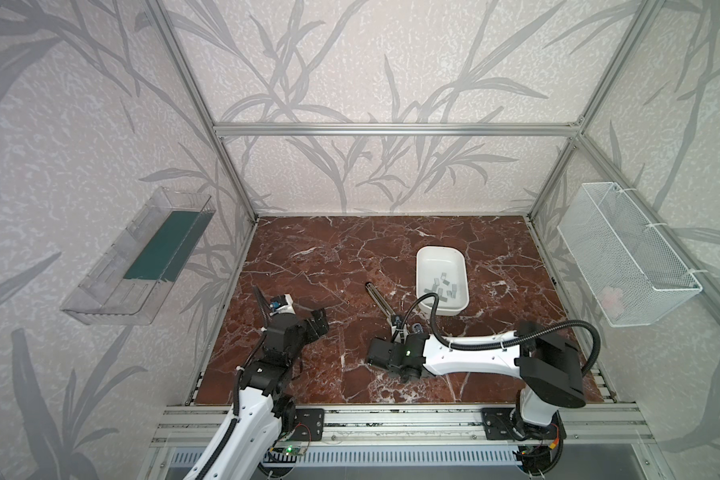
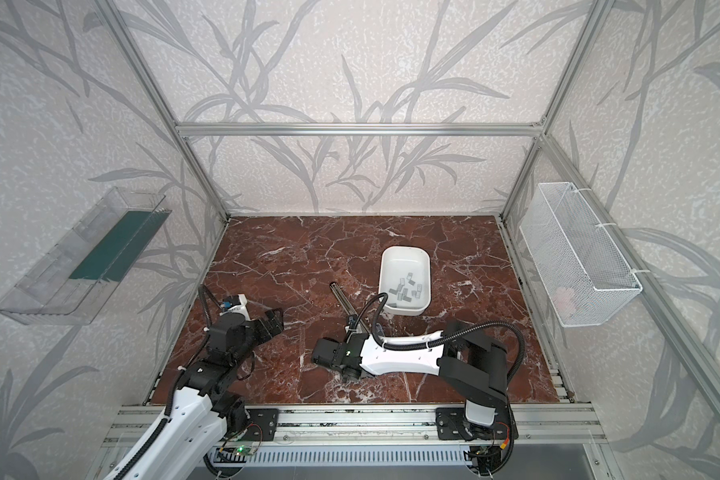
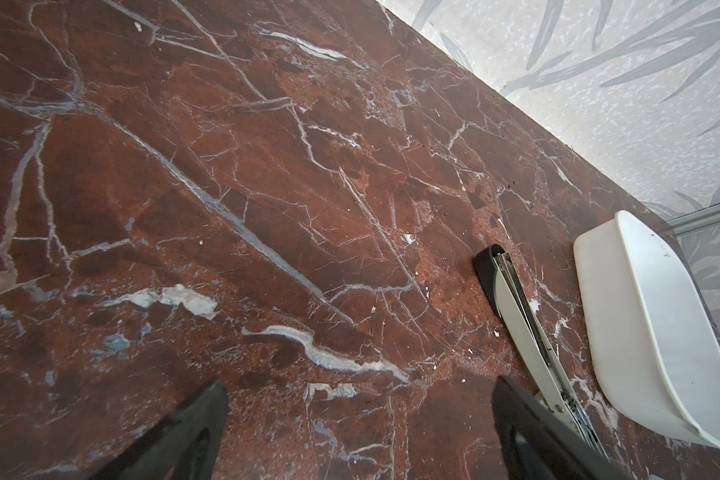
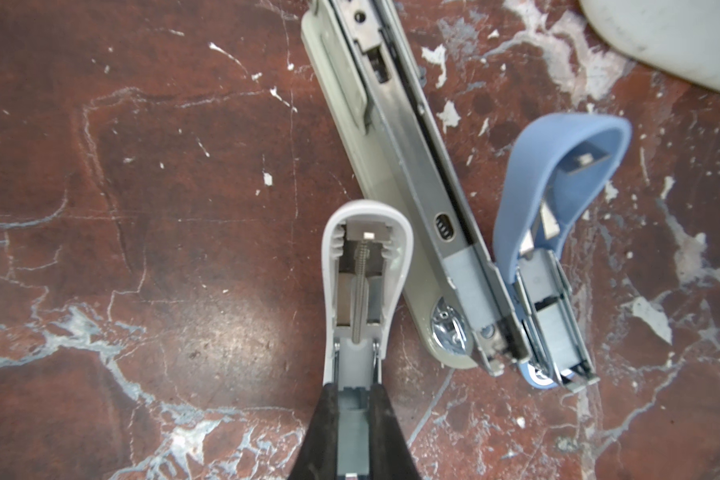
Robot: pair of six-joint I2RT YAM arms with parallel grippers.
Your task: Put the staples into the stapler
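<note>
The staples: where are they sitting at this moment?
In both top views the staples lie loose in the white tub, right of centre on the table, just right of the opened long stapler.

Both arms are the same build: white shells, chunky black joints. Left arm (image 1: 248, 415) sits lower left in both top views, right arm (image 1: 466, 353) lower right. Ribbed black cable (image 1: 479, 345) runs along each, zip-tied on. Small green LED (image 1: 409, 352) glows on the right wrist. Left gripper (image 1: 323, 322) is plain matte black. Black base plates (image 1: 308, 424) carry visible screws.
</note>
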